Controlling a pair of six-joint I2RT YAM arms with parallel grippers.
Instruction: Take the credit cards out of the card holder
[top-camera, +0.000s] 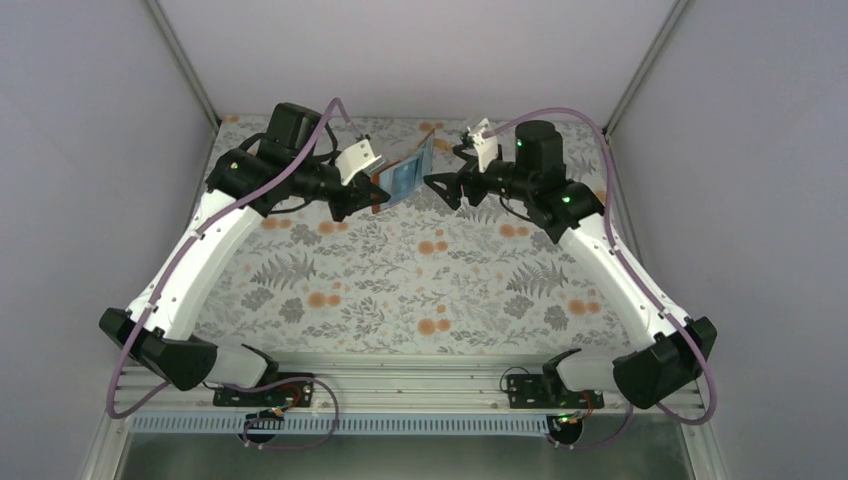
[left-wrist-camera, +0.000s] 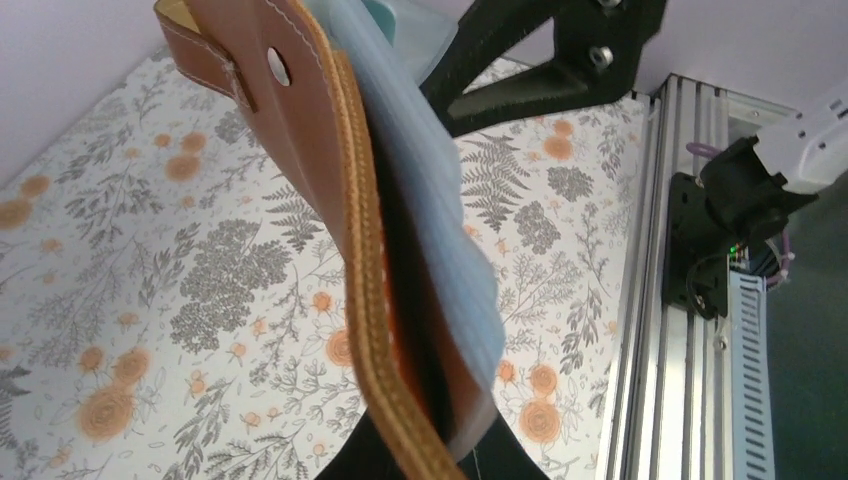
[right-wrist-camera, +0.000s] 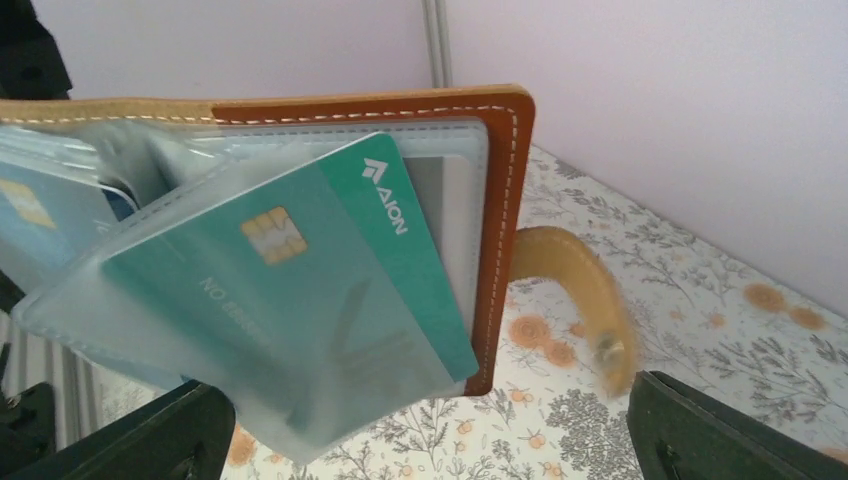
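The card holder (top-camera: 405, 178), brown leather with pale blue-grey pockets, hangs open in the air over the far middle of the table. My left gripper (top-camera: 372, 195) is shut on its edge; in the left wrist view the leather (left-wrist-camera: 330, 200) and the pockets (left-wrist-camera: 440, 230) rise from that gripper (left-wrist-camera: 440, 445). My right gripper (top-camera: 440, 187) is open just right of the holder. In the right wrist view a teal-green credit card (right-wrist-camera: 330, 270) sits slanted, part way out of a translucent sleeve, above my wide-apart right gripper (right-wrist-camera: 430, 440). A blue card (right-wrist-camera: 50, 220) shows in another sleeve at the left.
The holder's tan snap strap (right-wrist-camera: 580, 280) dangles to the right of the cards. Below lies the floral tablecloth (top-camera: 400, 290). Pale walls close in the back and sides, and an aluminium rail (top-camera: 420, 385) with the arm bases runs along the near edge.
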